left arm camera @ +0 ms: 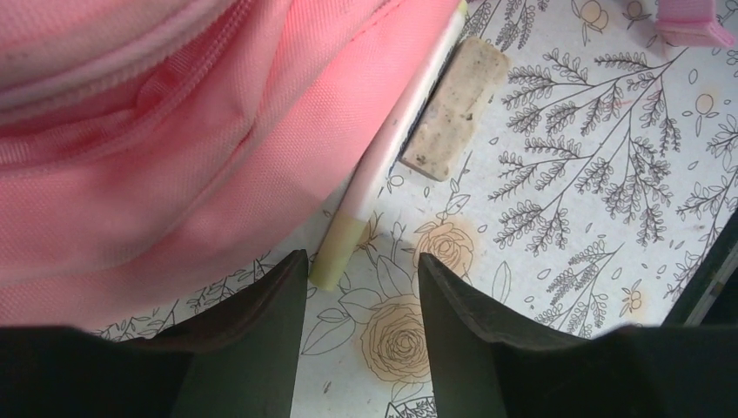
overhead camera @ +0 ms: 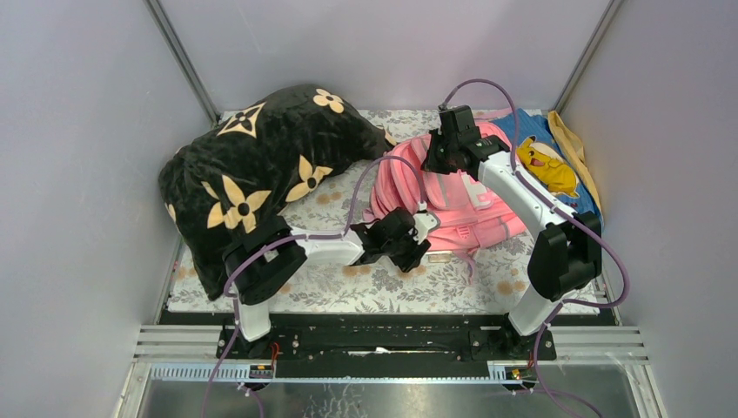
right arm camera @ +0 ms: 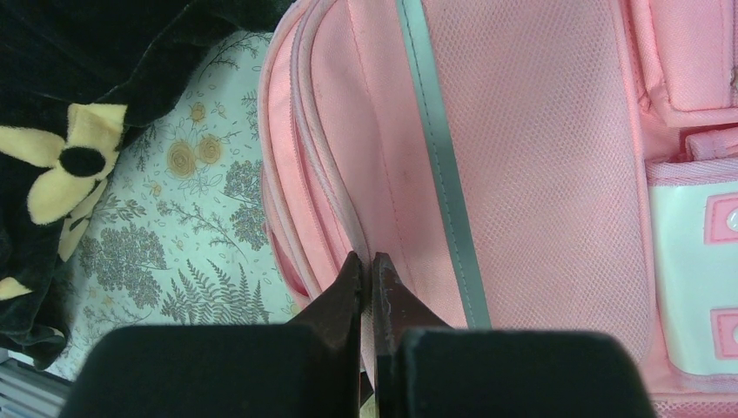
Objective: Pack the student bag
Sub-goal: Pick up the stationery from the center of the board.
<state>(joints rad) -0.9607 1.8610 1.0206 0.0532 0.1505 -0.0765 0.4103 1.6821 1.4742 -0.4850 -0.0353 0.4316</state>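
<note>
Student bag [overhead camera: 483,222] lies flat on the floral counter [overhead camera: 383,292], centre-right.
The black pillow [overhead camera: 252,165] fills the left rear, close to the bag's left side; the blue cloth [overhead camera: 546,164] lies at the bag's right rear. The right claw [right arm camera: 370,261] is closed, tips on the bag's edge seam; any grip cannot be told. The left claw [left arm camera: 361,266] stands parted and empty at the bag's near edge, where a speckled block [left arm camera: 454,109] and a pen [left arm camera: 383,170] lie against the bag.

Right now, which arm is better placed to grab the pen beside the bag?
Left. The left gripper is open right by the pen; the right gripper is pinched shut on the bag.
</note>
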